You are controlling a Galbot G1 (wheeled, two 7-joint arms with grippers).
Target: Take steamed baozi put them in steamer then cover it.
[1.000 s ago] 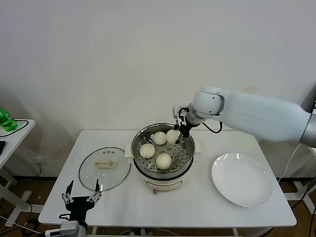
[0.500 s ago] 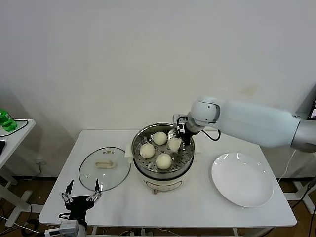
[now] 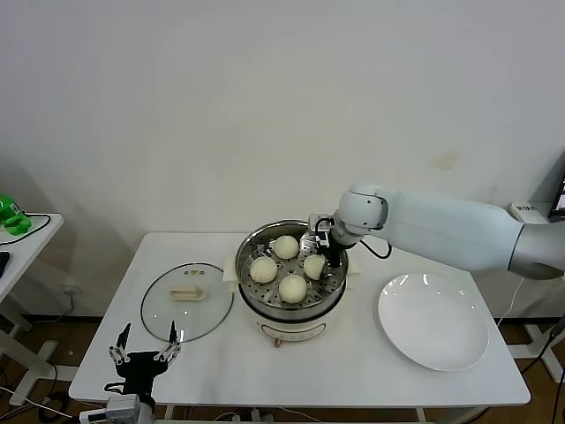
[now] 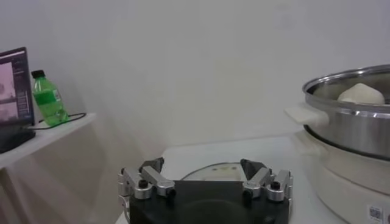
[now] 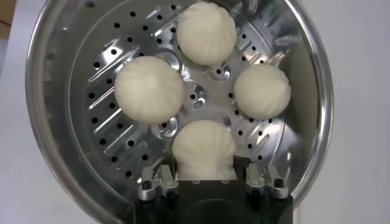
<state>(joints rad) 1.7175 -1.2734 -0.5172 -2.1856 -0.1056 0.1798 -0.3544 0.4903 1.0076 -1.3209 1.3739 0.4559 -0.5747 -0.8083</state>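
Note:
The steel steamer [image 3: 242,276] stands mid-table and holds several steamed baozi. My right gripper [image 3: 316,261] reaches down into it from the right, shut on the baozi [image 3: 314,265] nearest the right rim. That bun [image 5: 203,149] rests on the perforated tray [image 5: 97,128] between the fingers. Three other baozi [image 5: 206,31], [image 5: 149,87], [image 5: 262,90] lie loose around it. The glass cover [image 3: 207,314] lies flat on the table left of the steamer. Near the table's front left corner my left gripper [image 3: 146,344] hangs open and empty, facing the cover [image 4: 210,172] and the steamer wall [image 4: 353,122].
An empty white plate [image 3: 433,322] lies on the table right of the steamer. A small side table [image 3: 26,231] at far left carries a green bottle [image 3: 9,215]. The left wrist view shows a green bottle [image 4: 49,97] and a screen [image 4: 12,79] there.
My right gripper has come down from above the steamer's back rim into the pot, bringing the baozi down onto the tray. The left arm has not moved.

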